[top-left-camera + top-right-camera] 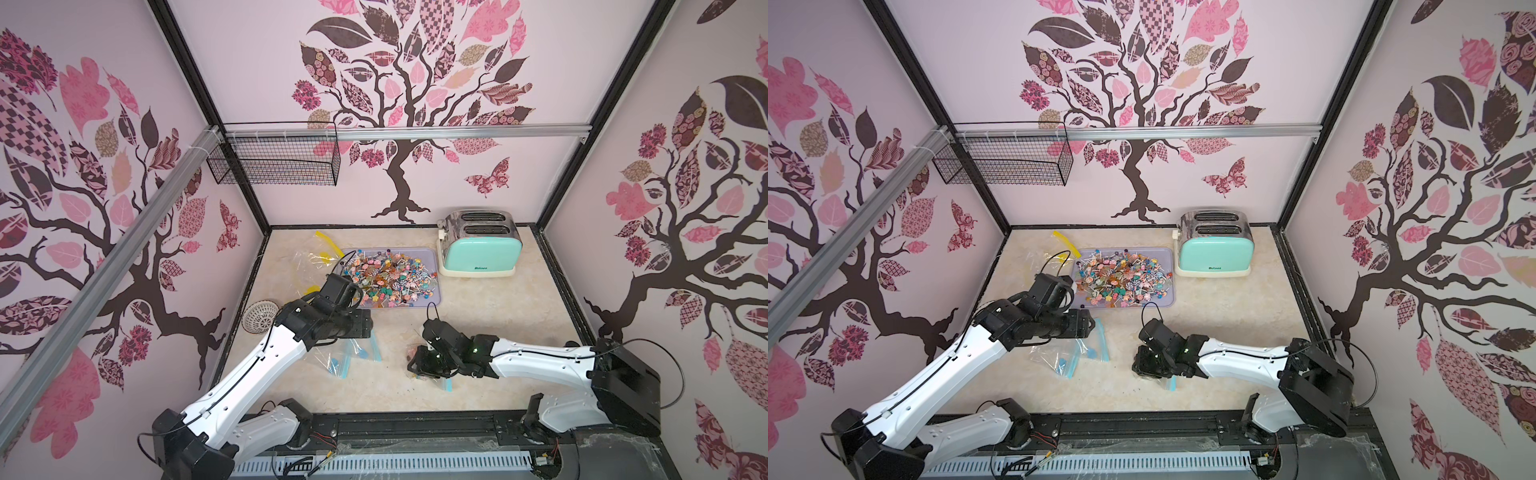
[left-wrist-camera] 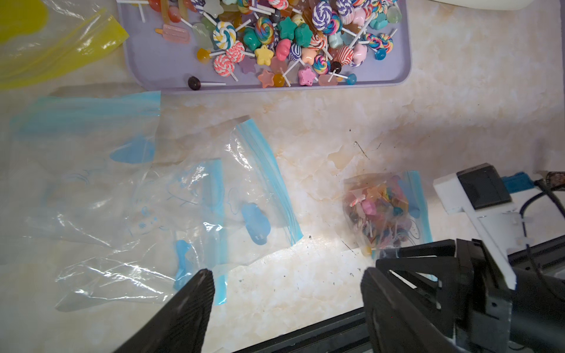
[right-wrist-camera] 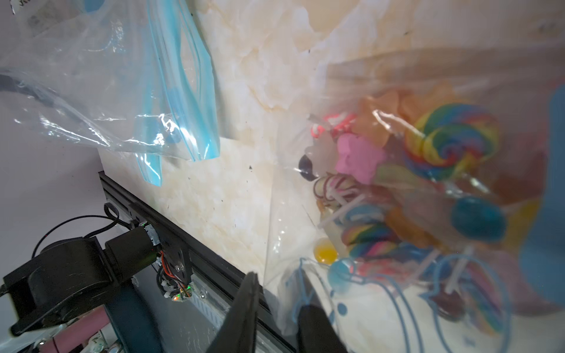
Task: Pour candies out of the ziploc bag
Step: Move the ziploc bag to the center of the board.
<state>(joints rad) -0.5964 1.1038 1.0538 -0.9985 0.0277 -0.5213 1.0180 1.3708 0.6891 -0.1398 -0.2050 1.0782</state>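
A clear ziploc bag point(image 2: 382, 211) with a blue zip strip lies on the marble table, stuffed with candies point(image 3: 428, 171) on white sticks. My right gripper point(image 3: 280, 290) is down at its near corner. The jaws are parted and a fold of the bag's film lies in the gap, unpinched. In both top views this gripper point(image 1: 419, 361) point(image 1: 1144, 363) covers most of the bag. My left gripper point(image 2: 287, 275) hovers open over bare table to the left of that bag, with nothing between its fingers. A big heap of loose candies point(image 1: 390, 276) fills the lilac tray point(image 1: 432, 257).
Empty blue-zip bags point(image 1: 345, 357) point(image 2: 198, 198) lie crumpled under my left arm. A yellow-zip bag point(image 1: 316, 257) sits left of the tray. A mint toaster point(image 1: 482, 249) stands at the back right, a small white basket point(image 1: 259, 316) by the left wall, and a wire basket point(image 1: 274, 162) hangs above.
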